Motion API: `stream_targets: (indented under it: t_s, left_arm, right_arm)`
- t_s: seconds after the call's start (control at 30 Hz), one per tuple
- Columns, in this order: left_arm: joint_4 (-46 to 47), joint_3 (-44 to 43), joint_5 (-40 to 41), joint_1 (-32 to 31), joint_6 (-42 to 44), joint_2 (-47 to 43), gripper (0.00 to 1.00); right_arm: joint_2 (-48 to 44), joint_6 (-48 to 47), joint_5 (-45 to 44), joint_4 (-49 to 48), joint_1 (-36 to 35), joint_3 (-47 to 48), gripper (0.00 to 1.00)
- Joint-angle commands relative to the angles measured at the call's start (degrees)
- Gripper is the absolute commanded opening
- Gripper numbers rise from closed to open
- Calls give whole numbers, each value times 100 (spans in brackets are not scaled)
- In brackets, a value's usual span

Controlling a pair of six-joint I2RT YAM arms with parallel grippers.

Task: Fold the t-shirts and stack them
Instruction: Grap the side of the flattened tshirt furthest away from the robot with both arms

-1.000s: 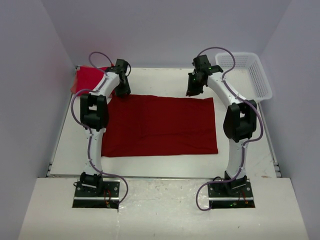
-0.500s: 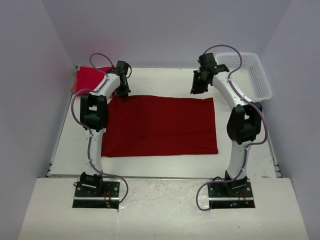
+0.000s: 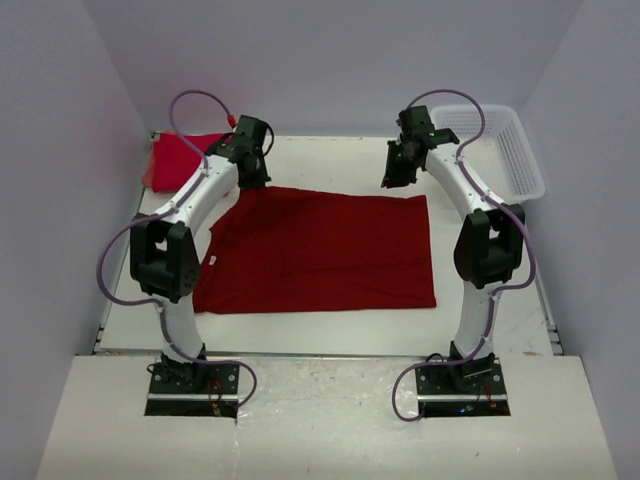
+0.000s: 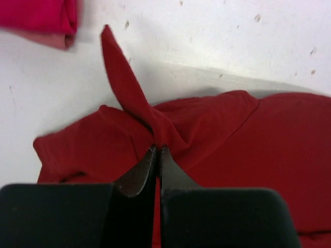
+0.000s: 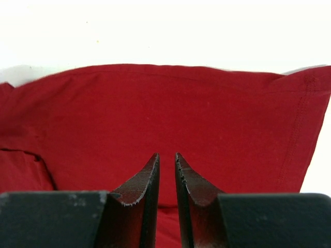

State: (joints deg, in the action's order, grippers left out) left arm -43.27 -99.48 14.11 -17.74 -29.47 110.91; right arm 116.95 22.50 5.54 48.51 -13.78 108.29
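Observation:
A dark red t-shirt point(image 3: 330, 250) lies spread flat across the middle of the table. My left gripper point(image 3: 252, 180) is shut on its far left corner, and the cloth point(image 4: 248, 139) rises in a pinched peak at the fingertips point(image 4: 158, 148), with a flap sticking up beyond them. My right gripper point(image 3: 392, 182) hovers over the far right corner. Its jaws point(image 5: 166, 155) stand narrowly open with nothing between them, and the flat shirt point(image 5: 170, 103) shows below. A folded bright red t-shirt point(image 3: 180, 155) point(image 4: 36, 18) sits at the far left corner of the table.
A white lattice basket point(image 3: 510, 150) stands at the far right, beside the right arm. Grey walls close in the table on three sides. The shirt's left edge point(image 3: 215, 265) is drawn in and rumpled near the left arm.
My left gripper has closed on the shirt's far left corner and lifted it, pulling the left edge inward. The left arm's elbow swung outward. The right gripper shifted slightly farther back, then held still.

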Motion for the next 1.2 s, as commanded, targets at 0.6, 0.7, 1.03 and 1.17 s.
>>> stream_targets:
  t_s: [0.6, 0.7, 1.03, 1.17]
  left_arm:
    - [240, 4027, 1479, -1197, -1614, -3410, 50]
    - [55, 3290, 1761, -1197, -1281, -3121, 58]
    - [-613, 1361, 1007, -601, -428, -739, 45]
    - [-297, 1589, 550, -99, -384, -623, 40]
  right_arm:
    - [57, -62, 53, 18, 86, 184, 19]
    - [-5, -9, 17, 44, 104, 175, 19]
    - [-321, -158, -264, 124, 139, 35, 20]
    - [-453, -211, -273, 106, 174, -80, 20]
